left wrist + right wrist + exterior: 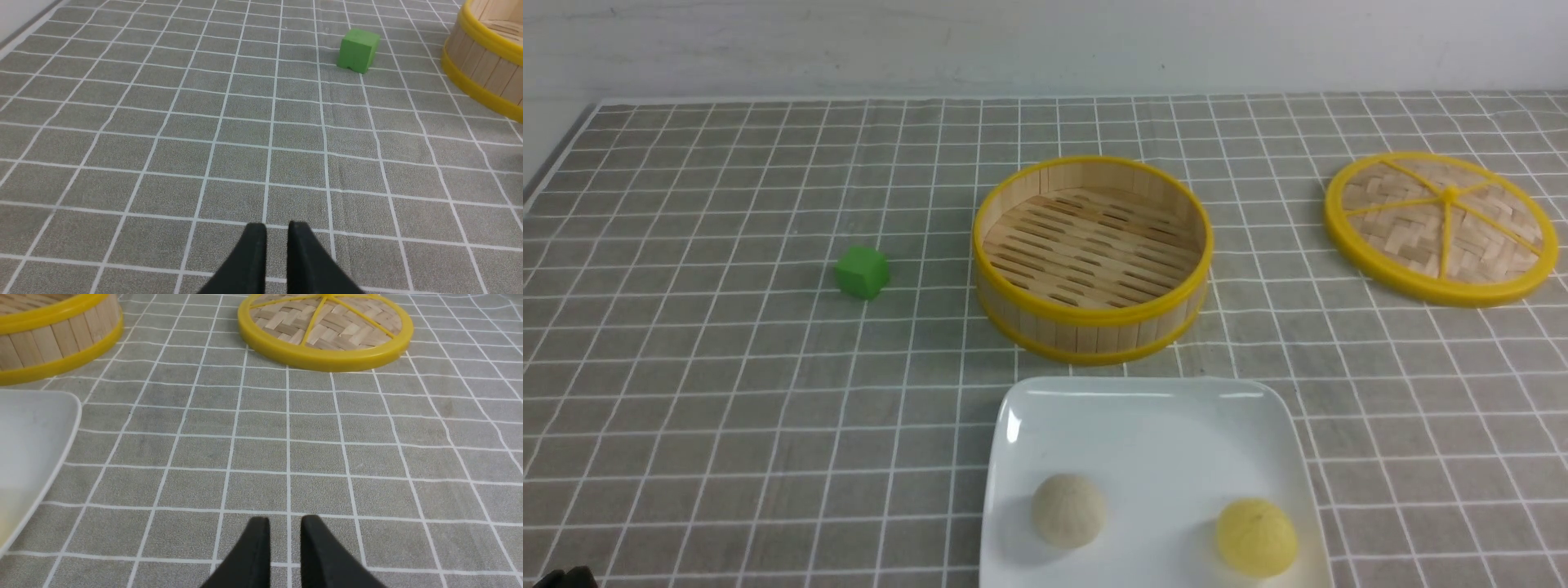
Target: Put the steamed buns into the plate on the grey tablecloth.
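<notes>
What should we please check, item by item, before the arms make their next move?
1. Beige bun on the plate: ok.
2. Yellow bun on the plate: ok, though close to its right rim.
3. Steamer basket holds no bun: ok.
4. Left gripper holds nothing, jaws a narrow gap apart over the grey tablecloth: ok.
5. Right gripper holds nothing, jaws likewise slightly apart: ok.
6. Green cube and woven lid lie apart from the plate: ok.
</notes>
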Controlling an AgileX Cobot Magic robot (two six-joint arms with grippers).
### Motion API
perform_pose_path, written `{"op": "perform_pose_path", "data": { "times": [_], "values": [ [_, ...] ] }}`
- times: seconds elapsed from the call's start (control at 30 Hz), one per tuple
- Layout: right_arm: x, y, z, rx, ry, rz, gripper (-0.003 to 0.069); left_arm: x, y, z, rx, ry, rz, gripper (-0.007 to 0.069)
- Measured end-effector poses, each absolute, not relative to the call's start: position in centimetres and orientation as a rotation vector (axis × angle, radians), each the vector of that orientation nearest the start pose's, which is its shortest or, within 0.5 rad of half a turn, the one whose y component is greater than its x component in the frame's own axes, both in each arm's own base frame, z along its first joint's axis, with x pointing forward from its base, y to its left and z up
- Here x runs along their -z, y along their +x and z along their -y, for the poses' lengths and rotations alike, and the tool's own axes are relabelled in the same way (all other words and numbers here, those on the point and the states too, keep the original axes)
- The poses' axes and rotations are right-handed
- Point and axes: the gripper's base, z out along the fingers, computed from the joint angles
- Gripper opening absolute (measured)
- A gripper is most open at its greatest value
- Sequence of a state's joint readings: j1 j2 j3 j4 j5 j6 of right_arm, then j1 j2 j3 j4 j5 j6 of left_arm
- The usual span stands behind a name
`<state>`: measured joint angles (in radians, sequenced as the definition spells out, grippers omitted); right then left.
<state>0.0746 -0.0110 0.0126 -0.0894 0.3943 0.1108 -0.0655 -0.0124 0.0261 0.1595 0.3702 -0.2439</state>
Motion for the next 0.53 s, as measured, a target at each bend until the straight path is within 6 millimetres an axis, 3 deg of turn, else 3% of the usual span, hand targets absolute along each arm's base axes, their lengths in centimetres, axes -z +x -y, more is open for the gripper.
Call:
{"op": "perform_pose_path", "data": {
  "times": [0.53],
  "values": [
    [-17.43,5.19,-0.07,-0.038,-0.02,-1.878,0.0155,-17.21,5.28,-0.18,0.058,-0.068,-1.862,0.0128]
  ]
}}
